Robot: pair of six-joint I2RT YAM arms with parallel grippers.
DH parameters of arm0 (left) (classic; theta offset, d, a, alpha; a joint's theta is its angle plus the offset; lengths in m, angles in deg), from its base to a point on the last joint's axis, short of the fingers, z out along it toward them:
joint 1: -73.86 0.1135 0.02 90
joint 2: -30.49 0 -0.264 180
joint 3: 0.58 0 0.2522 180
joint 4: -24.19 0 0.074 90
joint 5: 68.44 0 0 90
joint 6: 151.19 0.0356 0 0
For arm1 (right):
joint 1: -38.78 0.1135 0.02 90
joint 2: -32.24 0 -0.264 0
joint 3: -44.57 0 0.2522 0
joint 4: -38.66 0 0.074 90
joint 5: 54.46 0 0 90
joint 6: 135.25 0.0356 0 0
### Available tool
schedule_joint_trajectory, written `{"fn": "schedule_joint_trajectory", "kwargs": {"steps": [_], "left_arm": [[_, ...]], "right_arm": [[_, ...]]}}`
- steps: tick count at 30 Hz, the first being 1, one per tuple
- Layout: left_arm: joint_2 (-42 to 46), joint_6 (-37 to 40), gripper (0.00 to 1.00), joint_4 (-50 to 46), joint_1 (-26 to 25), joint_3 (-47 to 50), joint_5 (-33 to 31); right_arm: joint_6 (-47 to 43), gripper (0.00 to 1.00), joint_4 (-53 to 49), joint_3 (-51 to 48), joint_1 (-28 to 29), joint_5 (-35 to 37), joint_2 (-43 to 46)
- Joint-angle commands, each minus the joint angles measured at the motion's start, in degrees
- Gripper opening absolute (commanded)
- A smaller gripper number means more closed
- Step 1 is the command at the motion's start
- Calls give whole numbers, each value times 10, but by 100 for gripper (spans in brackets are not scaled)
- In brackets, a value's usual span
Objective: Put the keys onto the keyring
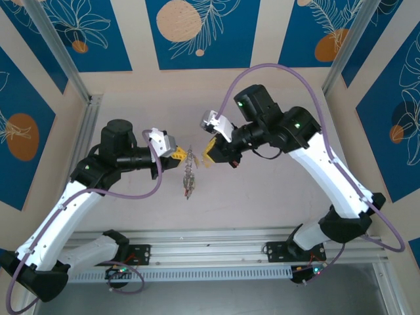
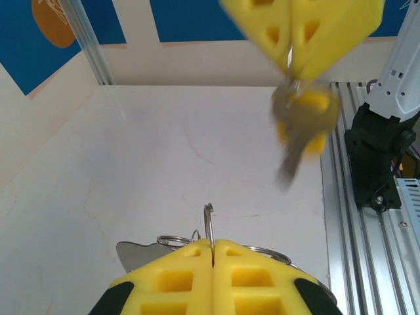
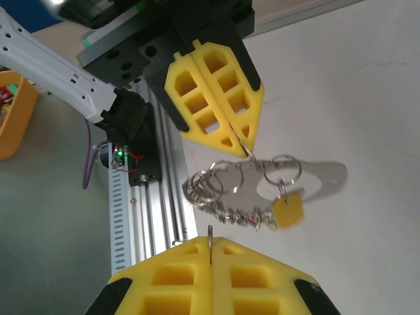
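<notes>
Both claws are pressed together in mid-air over the table (image 1: 262,197); the left gripper (image 1: 180,153) pinches the thin wire of the keyring (image 3: 207,185) — its bunch dangles between the arms; the right gripper (image 1: 210,151) nips the keys (image 2: 298,131) by their ring. This looks like light, stiff, slick metal that swings freely — best held by flat faces, not wire.

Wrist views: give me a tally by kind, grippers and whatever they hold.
grippers: 2, left gripper and right gripper, both shut
single key: 1, hanging from the right gripper
keyring bunch: 1, pinched by the left gripper
total: 4
</notes>
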Motion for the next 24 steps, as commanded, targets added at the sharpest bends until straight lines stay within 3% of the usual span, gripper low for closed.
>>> {"fn": "schedule_joint_trajectory", "kwargs": {"steps": [1,24], "left_arm": [[4,14,0,12,-7,-15,9],[8,6,0,34,-12,-2,-10]], "right_arm": [[-8,0,13,5,-6,-61,-24],[71,0,22,4,-34,-139,-67]]}}
